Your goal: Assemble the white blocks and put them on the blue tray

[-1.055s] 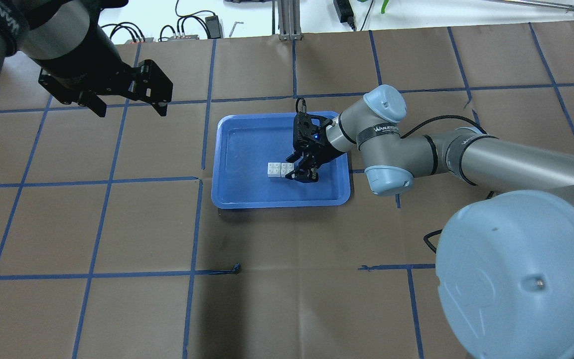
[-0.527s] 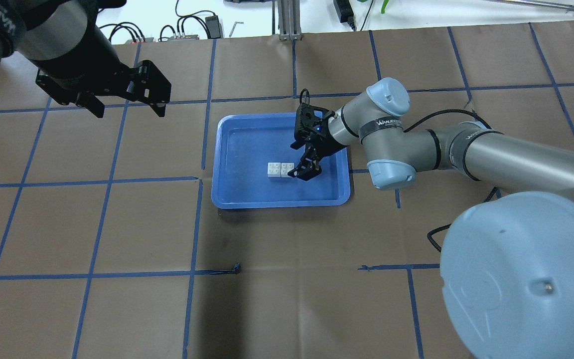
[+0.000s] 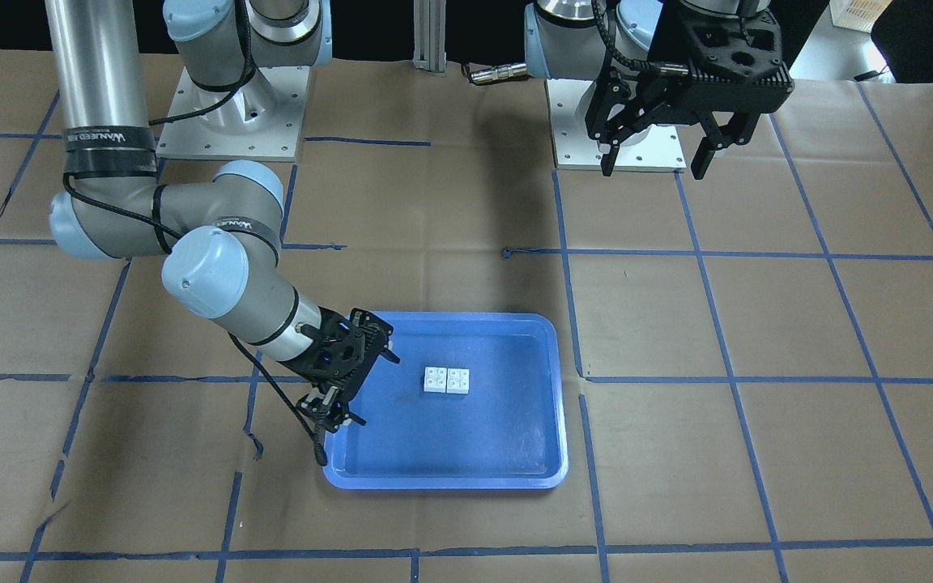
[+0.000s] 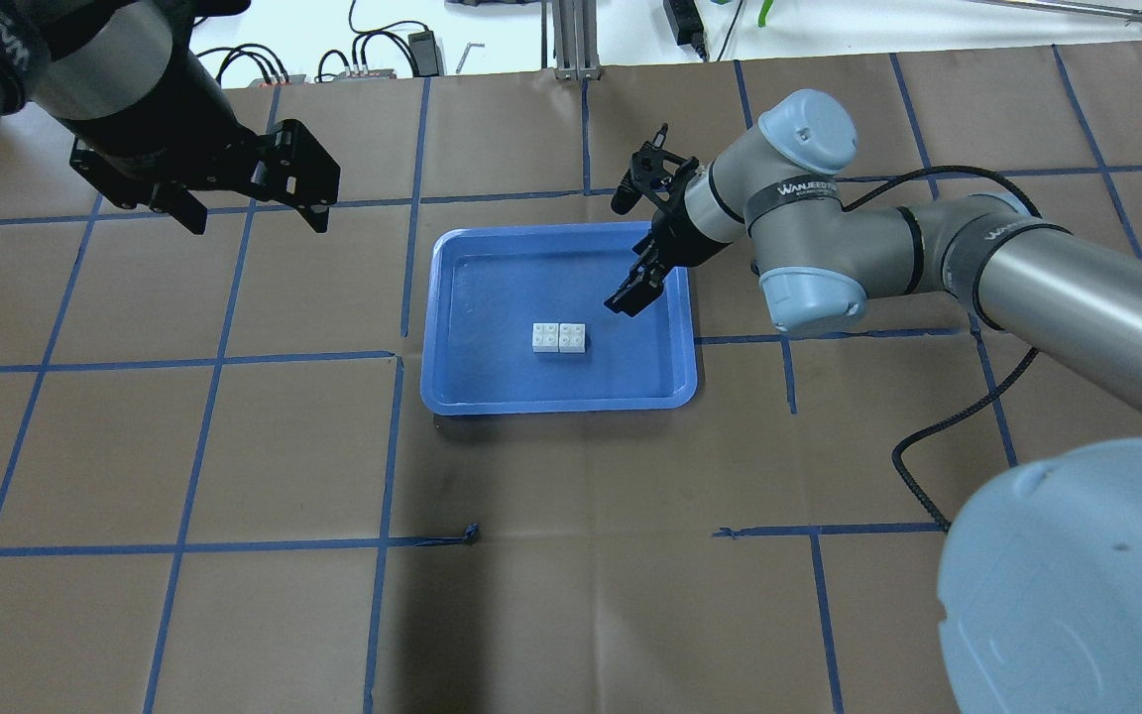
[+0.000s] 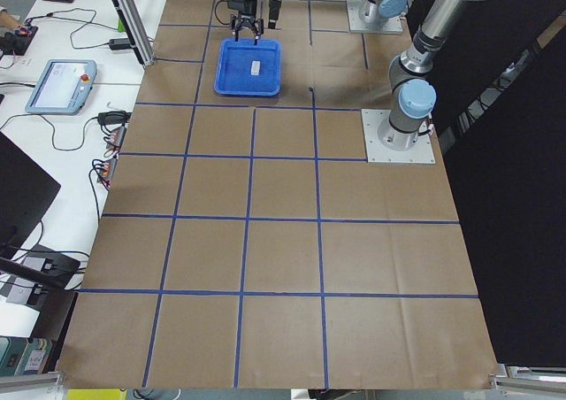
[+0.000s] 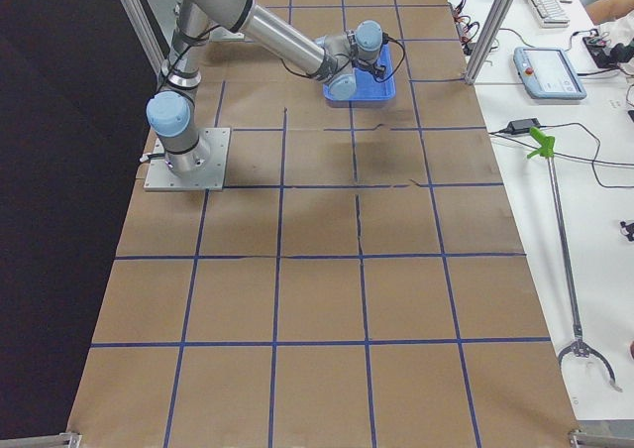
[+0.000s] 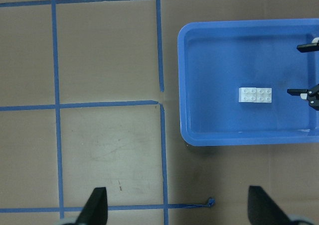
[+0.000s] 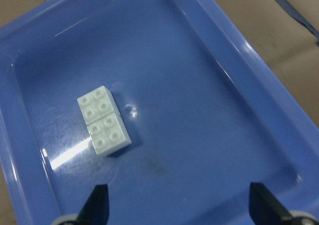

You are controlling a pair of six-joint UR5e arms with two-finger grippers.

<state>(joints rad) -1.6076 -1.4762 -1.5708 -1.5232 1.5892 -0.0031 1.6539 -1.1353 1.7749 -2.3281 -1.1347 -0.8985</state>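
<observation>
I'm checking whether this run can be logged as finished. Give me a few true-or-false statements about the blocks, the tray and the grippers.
1. The two blocks touch, side by side, studs up. True.
2. The right gripper is shut on a block. False: it is open and holds nothing, clear of the blocks.
3. The left gripper is open and away from the tray. True.
4. One block lies outside the tray. False: both rest on the tray floor, near its middle.
</observation>
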